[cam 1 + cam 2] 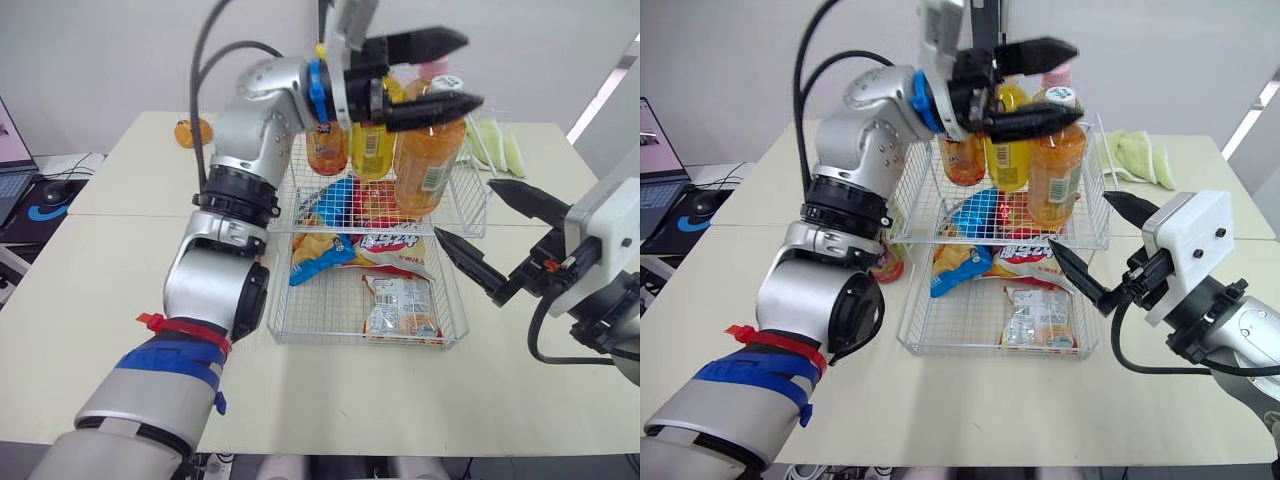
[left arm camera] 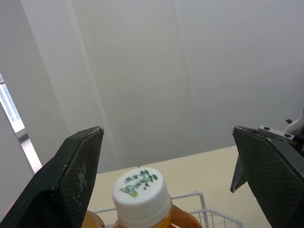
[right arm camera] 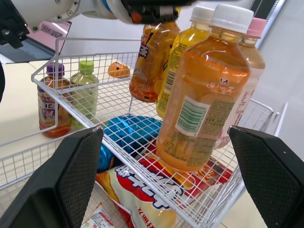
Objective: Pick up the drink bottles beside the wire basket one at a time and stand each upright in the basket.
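left gripper (image 1: 468,70) hovers above the far end of the wire basket (image 1: 330,330), fingers spread wide and holding nothing. in the left wrist view the white cap of the big orange bottle (image 1: 428,160) sits low between the two fingers (image 2: 71,180), touching neither.

four bottles stand upright at the far end of the basket: the big orange bottle, a yellow bottle (image 1: 372,150), a dark orange bottle (image 1: 327,148) and a pink-capped bottle (image 3: 254,47) behind the big one. they stand close together.

right gripper (image 1: 463,208) is over the table just beside the basket's right wall, fingers wide apart, nothing between them, pointing at the basket.

two more bottles stand upright on the table outside the basket on the robot's left: a purple-capped bottle (image 3: 50,102) and a green-capped bottle (image 3: 85,92), seen through the wire, just beside each other.

inside the basket lie a blue packet (image 1: 335,200) by the bottles, a chips bag (image 1: 325,255) in the middle and a small snack packet (image 1: 400,305) at the near end. a green cloth (image 1: 1137,155) lies on the table past the basket's far right corner.
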{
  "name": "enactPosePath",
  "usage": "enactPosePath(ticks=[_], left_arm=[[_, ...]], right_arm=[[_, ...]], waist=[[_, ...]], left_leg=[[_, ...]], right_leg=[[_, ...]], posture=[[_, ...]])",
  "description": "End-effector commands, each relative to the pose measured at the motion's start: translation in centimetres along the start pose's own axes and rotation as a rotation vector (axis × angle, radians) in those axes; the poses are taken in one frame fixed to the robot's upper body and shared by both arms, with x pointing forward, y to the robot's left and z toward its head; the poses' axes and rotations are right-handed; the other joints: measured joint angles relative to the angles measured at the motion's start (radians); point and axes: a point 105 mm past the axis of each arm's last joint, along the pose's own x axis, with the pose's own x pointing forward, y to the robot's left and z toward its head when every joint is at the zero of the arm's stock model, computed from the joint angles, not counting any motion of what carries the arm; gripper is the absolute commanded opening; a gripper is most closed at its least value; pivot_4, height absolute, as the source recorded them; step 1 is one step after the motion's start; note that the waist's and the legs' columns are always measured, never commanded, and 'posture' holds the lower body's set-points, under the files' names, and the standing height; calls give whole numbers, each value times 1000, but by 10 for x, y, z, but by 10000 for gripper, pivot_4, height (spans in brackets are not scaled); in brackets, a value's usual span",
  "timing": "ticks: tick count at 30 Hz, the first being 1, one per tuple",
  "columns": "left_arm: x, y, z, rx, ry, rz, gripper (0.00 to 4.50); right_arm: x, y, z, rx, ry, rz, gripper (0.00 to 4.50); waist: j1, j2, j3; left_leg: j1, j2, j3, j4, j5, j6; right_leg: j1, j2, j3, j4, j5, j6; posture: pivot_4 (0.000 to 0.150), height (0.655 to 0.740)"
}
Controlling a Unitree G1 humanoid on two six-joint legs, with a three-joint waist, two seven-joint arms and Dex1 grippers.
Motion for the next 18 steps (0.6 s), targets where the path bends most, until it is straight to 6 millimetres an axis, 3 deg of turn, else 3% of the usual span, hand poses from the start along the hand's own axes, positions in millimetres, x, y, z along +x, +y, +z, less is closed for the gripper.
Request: enactPosePath(ticks=[1, 5, 12, 18], left_arm=[[-13, -1, 32, 45, -61, 13, 44444], [-42, 3, 42, 34, -51, 107, 44444], [-125, 9, 19, 39, 107, 428, 44444], [-212, -19, 15, 59, 208, 770, 44444]], right_arm=[[1, 0, 21, -32, -98, 19, 45000], [8, 7, 33, -22, -149, 130, 45000], [35, 20, 34, 5, -165, 336, 45000], [50, 31, 25, 47, -172, 482, 45000]], waist=[[-1, 0, 0], [-4, 0, 0], [-5, 1, 0], [-6, 1, 0]], left_leg=[[0, 0, 0, 0, 0, 0], [1, 0, 0, 0, 0, 0], [3, 0, 0, 1, 0, 0], [2, 1, -1, 0, 0, 0]], right_leg=[[0, 0, 0, 0, 0, 0], [0, 0, 0, 1, 0, 0], [0, 0, 1, 3, 0, 0], [-1, 0, 1, 2, 0, 0]], posture=[[1500, 7400], [1500, 7400], [1500, 7400], [1500, 7400]])
